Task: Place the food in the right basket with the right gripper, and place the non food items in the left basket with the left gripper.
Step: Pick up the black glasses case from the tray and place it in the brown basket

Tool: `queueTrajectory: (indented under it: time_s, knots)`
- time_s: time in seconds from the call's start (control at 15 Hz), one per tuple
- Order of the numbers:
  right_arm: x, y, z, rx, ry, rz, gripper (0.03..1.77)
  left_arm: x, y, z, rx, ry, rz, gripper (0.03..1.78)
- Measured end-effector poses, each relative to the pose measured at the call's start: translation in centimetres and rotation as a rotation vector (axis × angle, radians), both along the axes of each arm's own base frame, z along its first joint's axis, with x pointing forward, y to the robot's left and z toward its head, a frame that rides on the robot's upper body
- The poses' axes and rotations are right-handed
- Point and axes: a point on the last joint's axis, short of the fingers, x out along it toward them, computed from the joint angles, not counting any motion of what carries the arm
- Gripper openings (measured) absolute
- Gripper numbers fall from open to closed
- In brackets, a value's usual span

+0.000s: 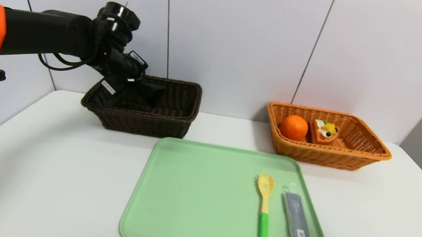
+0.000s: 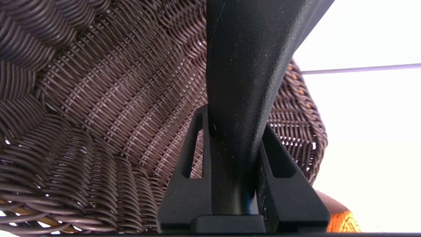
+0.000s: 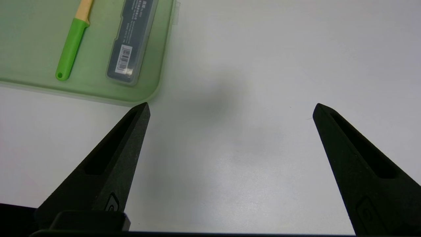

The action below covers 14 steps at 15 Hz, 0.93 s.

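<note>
Two baskets: dark basket (image 1: 145, 106) far left, orange basket (image 1: 325, 143) far right; white counter (image 1: 38, 167); panelled wall
Left gripper (image 1: 151, 92): fingers clamp black object (image 2: 243, 82) over dark basket
Right gripper (image 3: 230, 110): fingers spread; near right
Tray (image 1: 198, 201): spoon (image 1: 262, 211); case (image 1: 297, 225)

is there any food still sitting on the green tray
No, the green tray holds only a pasta spoon and a grey plastic case.

A black item (image 2: 240, 82) sits gripped over the dark basket (image 1: 142, 122); spoon (image 1: 264, 211) and grey case (image 1: 297, 225) lie on the tray; an orange (image 1: 294, 127) and cake (image 1: 324, 131) fill the orange basket (image 1: 328, 156).
</note>
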Motion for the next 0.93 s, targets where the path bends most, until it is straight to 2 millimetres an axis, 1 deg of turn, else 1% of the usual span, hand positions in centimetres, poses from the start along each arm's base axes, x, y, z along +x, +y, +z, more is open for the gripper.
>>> queueTrajectory:
  time_s: [0.07, 0.13, 0.33, 0.6, 0.67, 0.8, 0.87, 0.93]
  knots:
    - [0.0, 0.0, 0.0, 0.002, 0.002, 0.004, 1.71, 0.0, 0.0, -0.1, 0.003, 0.003, -0.002, 0.39]
    - [0.0, 0.0, 0.0, 0.006, 0.003, 0.008, 1.71, 0.0, 0.0, -0.1, 0.006, 0.002, -0.003, 0.57]
    - [0.0, 0.0, -0.2, 0.005, 0.008, 0.011, 1.71, 0.1, 0.0, -0.1, 0.009, -0.003, -0.006, 0.93]
    - [0.0, 0.0, -0.2, 0.005, 0.011, 0.009, 1.71, -0.2, -0.1, 0.4, 0.012, -0.014, -0.006, 1.25]
    - [0.0, 0.0, -0.2, 0.005, 0.01, 0.008, 1.71, -0.5, 0.0, 0.9, 0.017, -0.026, -0.011, 1.3]
    - [-0.1, 0.0, -0.2, 0.005, 0.006, 0.009, 1.71, -1.9, -0.4, 3.2, 0.05, -0.082, -0.052, 1.39]
    - [-0.2, 0.0, -0.1, 0.006, 0.003, 0.009, 1.71, -3.2, -1.0, 4.7, 0.075, -0.124, -0.098, 1.43]
    - [-0.2, 0.0, -0.1, 0.006, 0.001, 0.008, 1.71, -4.7, -2.3, 6.3, 0.111, -0.168, -0.17, 1.46]
